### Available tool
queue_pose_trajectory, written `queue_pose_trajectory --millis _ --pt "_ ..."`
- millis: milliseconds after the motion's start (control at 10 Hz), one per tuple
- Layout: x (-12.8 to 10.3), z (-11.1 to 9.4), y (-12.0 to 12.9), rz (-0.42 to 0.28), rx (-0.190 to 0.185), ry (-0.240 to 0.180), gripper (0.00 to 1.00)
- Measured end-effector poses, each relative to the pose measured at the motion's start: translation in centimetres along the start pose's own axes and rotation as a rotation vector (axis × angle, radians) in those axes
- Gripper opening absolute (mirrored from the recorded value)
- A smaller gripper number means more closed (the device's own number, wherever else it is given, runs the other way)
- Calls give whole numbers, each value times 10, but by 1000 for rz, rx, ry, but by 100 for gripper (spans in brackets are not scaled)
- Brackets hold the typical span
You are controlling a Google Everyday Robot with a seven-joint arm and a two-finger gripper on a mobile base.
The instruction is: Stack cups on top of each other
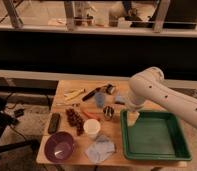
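The small shiny silver metal cup [108,113] stands upright on the wooden table [112,156], just left of the green tray [154,136]. The pale blue translucent plastic cup [100,99] stands a little behind it and to its left. The two cups are apart, not stacked. My gripper [133,119] hangs from the white arm [157,95] over the tray's back-left corner, to the right of the silver cup and not touching either cup.
A white paper cup [92,128], a purple bowl [59,146] and a crumpled blue cloth [100,148] sit at the table's front. Dark grapes [74,119], a black block [54,122], yellow pieces [74,94] and a dark-handled tool [92,93] lie further back and left.
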Motion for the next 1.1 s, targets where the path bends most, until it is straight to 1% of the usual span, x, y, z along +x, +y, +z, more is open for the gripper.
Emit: queue_pose_trajectory --millis 200,300,500,600,900,1100 --pt "0 0 0 0 1 1 80" --pt "-1 2 0 -9 8 0 80" --pt "-14 12 0 -55 33 -3 80" --pt "-30 18 -2 -82 43 -8 80" --pt "-38 27 -5 -114 61 -10 80" --pt "-46 32 -13 -128 64 -24 80"
